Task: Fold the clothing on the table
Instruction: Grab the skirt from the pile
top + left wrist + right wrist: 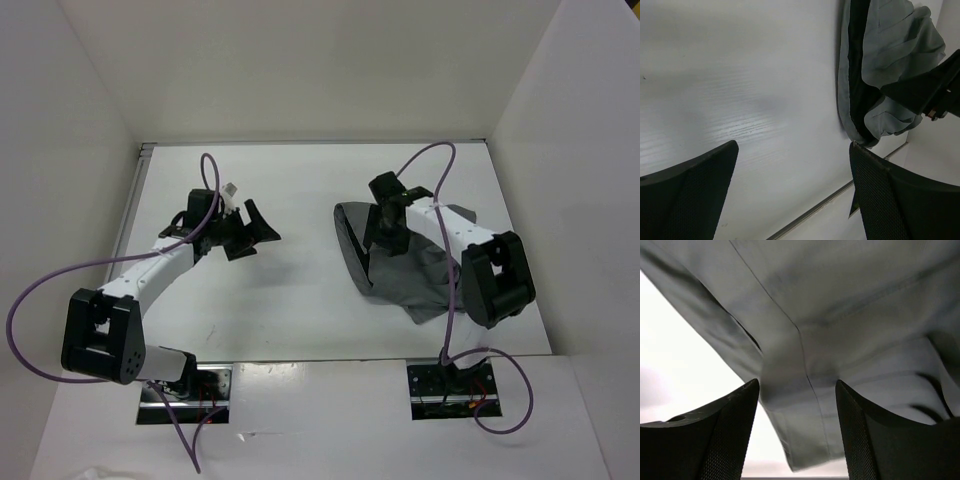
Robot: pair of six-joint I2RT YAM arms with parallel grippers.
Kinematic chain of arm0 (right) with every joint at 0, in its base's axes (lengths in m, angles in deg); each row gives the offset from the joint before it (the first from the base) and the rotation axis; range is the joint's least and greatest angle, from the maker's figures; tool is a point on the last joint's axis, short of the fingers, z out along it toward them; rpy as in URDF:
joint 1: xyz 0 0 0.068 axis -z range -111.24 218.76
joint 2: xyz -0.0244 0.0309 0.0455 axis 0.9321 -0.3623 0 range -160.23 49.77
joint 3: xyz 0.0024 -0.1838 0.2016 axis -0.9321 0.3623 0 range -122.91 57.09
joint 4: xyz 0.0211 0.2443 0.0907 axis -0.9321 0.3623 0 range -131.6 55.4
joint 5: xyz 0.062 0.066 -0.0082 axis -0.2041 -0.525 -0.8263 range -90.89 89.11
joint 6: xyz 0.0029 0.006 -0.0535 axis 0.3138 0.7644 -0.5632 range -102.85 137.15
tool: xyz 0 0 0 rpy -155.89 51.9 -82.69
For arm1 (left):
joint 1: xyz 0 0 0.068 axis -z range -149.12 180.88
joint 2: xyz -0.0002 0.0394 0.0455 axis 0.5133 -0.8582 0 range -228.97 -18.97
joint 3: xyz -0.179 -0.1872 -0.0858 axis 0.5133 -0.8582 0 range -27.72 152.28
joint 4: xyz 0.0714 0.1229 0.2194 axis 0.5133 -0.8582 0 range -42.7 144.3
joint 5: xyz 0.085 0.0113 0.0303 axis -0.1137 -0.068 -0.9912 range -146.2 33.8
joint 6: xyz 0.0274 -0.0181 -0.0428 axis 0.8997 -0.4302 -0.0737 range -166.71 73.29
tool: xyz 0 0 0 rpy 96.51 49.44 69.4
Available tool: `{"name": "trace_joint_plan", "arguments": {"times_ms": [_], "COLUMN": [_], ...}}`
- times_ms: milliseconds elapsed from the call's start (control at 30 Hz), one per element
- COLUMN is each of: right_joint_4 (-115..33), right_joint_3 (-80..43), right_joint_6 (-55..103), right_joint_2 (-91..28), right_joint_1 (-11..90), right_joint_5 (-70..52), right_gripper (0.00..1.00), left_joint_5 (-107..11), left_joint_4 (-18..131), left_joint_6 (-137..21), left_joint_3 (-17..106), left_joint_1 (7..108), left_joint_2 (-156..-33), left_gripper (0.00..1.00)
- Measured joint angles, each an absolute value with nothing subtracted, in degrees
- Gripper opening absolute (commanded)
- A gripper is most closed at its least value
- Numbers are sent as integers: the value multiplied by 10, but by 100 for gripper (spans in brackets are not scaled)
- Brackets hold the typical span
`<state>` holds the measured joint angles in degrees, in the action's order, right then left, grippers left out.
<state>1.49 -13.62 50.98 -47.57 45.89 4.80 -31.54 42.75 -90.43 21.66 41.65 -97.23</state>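
You are lining up the first grasp: right gripper (797, 386) gaping empty over the grey skirt (425, 278), left gripper (792, 150) likewise above the table (290, 185), likely needing an edge pinch next.

A grey skirt (425, 285) lies crumpled on the right half of the white worktop (300, 290), with a darker edge curving along its left side. The right arm (460, 228) rises from the near edge, bends beside the cloth and reaches back left over it. The right jaws hang spread over the skirt's far part, and whether they touch it cannot be told. The left arm (150, 265) stretches across the left half. The left jaws are parted over bare worktop, pointing toward the skirt and well apart from it. Purple cables (18, 303) loop from both arms.
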Motion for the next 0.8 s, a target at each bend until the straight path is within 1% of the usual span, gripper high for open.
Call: {"name": "trace_joint_plan", "arguments": {"times_ms": [133,333,433,600,800], "right_joint_4": [62,112,137,157,170], "right_joint_3": [-138,-138,-138,-133,-126], "right_joint_6": [502,482,476,473,475], "right_joint_2": [-458,-340,-311,-327,-361], "right_joint_1": [423,394,393,365,340], "right_joint_5": [81,99,105,102,90], "right_gripper": [68,68,68,65,65], "left_joint_5": [-313,-300,-289,-278,-273], "left_joint_4": [428,428,429,429,431], "left_joint_6": [-904,-904,-904,-904,-904], "left_joint_3": [218,218,218,218,218], "left_joint_1": [416,416,418,427,432], "left_joint_2": [-980,-1008,-1019,-1032,-1032], "left_gripper": [98,98,98,97,97]}}
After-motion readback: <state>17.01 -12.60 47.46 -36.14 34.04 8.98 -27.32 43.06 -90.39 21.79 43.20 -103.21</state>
